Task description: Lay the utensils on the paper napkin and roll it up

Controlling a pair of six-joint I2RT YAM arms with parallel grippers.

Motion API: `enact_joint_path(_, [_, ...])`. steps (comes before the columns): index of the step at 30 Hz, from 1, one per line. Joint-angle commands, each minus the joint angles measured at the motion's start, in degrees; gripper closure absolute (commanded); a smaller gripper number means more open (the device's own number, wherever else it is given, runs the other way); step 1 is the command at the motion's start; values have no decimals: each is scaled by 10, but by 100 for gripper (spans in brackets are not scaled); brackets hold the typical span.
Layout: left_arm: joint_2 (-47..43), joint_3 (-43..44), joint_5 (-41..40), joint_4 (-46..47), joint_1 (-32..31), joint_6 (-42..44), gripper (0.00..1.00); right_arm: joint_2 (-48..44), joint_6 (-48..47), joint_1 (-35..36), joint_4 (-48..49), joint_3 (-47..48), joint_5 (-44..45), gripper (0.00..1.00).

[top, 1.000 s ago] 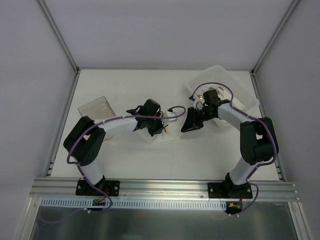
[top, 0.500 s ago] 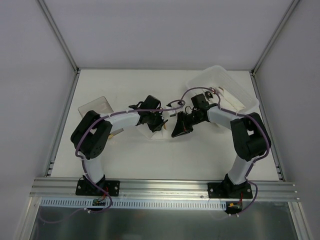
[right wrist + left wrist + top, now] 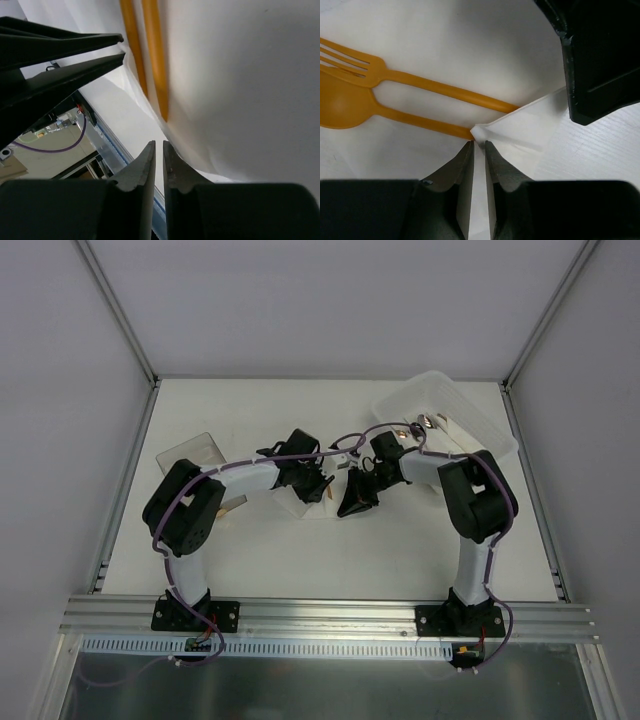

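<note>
An orange fork [image 3: 355,62] and an orange spoon [image 3: 340,102] lie side by side on the white paper napkin [image 3: 470,40]. One napkin corner is folded up over their handle ends. My left gripper [image 3: 479,145] is pinched on that corner, its jaws nearly closed with white paper between them. In the top view it [image 3: 318,488] sits over the napkin [image 3: 322,510]. My right gripper [image 3: 352,502] is just right of it, jaws closed with nothing between them [image 3: 158,145]. The lifted napkin [image 3: 240,90] rests against its right finger, and the orange handles [image 3: 155,60] show.
A translucent white tray [image 3: 480,425] with small dark-and-metal bits [image 3: 425,423] stands at the back right. A smoky clear box [image 3: 190,452] stands at the left. A pale tan stick [image 3: 233,505] lies by the left arm's elbow.
My right gripper has moved left from the tray side to close beside the left gripper at the napkin. The left gripper has shifted only slightly.
</note>
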Motion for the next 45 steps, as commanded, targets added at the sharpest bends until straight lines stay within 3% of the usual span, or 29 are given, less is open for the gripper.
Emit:
enact_joint_path(1, [-21,19,19,-16,8,-28,84,8,27,0,5,21,26,87])
enact_joint_path(6, [-34,21,29,-25,16,-55,75,21,43,0,4,24,43,87])
enact_joint_path(10, [-46,23,48,-25,26,-77,60,28,45,0,0,26,50,88])
enact_joint_path(12, [-52,25,54,-25,28,-84,60,29,44,-1,-1,26,55,88])
enact_joint_path(20, [-71,35,126,-25,53,-160,67,26,27,-1,-14,31,63,89])
enact_joint_path(25, [-76,38,220,-25,65,-186,76,27,25,-2,-15,33,65,89])
enact_joint_path(45, [4,55,171,-26,63,-254,80,21,11,-2,-25,40,68,89])
